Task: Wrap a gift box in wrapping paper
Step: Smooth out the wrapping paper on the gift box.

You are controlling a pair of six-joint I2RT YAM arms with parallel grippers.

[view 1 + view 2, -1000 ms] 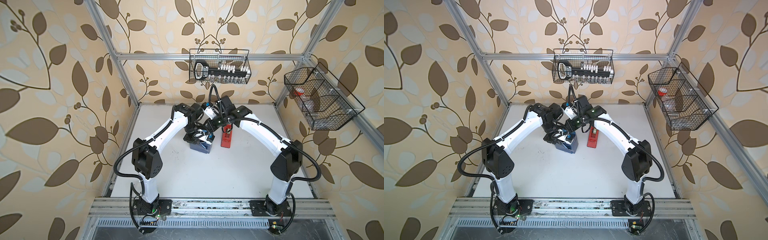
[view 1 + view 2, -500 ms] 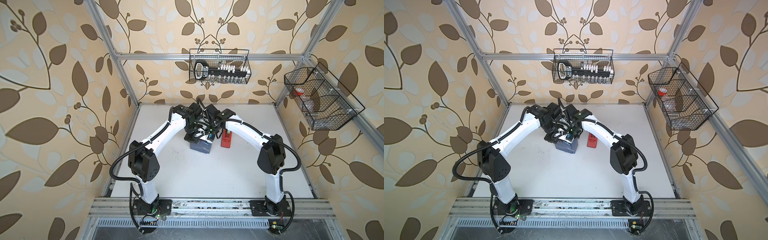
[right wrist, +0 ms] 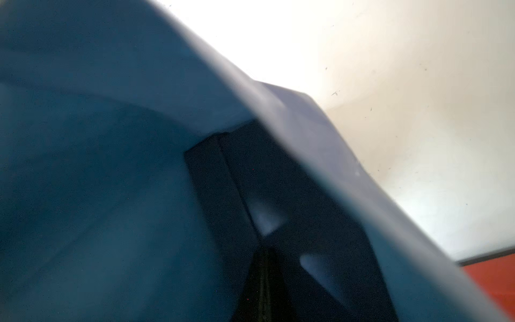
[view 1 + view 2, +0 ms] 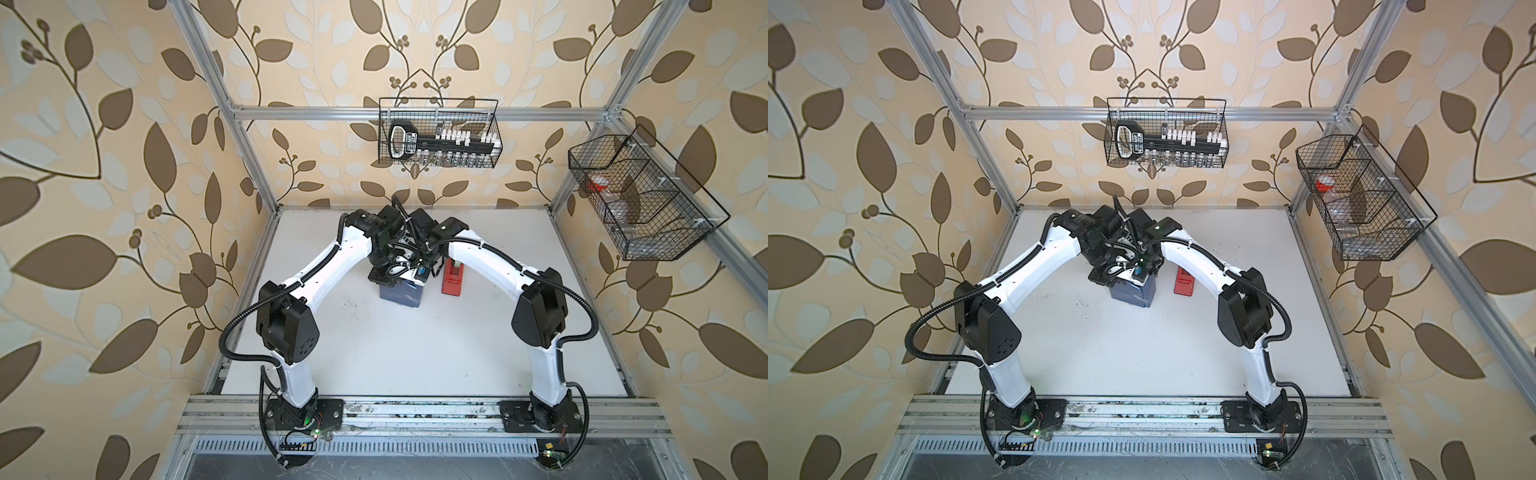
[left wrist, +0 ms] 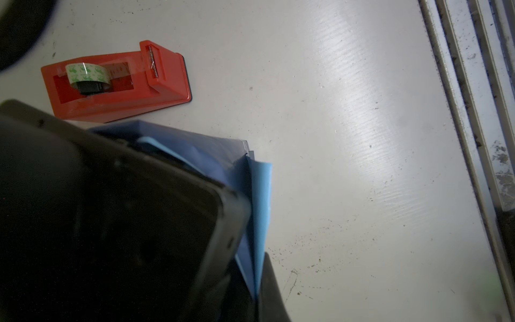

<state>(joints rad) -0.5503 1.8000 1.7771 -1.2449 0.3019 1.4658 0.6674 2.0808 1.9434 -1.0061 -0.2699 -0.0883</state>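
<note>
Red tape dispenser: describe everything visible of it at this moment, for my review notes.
The red tape dispenser looks like glossy plastic: a long wedge-shaped block with a dark pad under its base. An open slot holds a tape roll with a green-printed white core on a dark hub. A clear strip runs to the serrated cutter at the raised end. It stands upright on the white table, to the robot's right of the wrapping paper, with a gap between them. Nothing else touches it.
</note>
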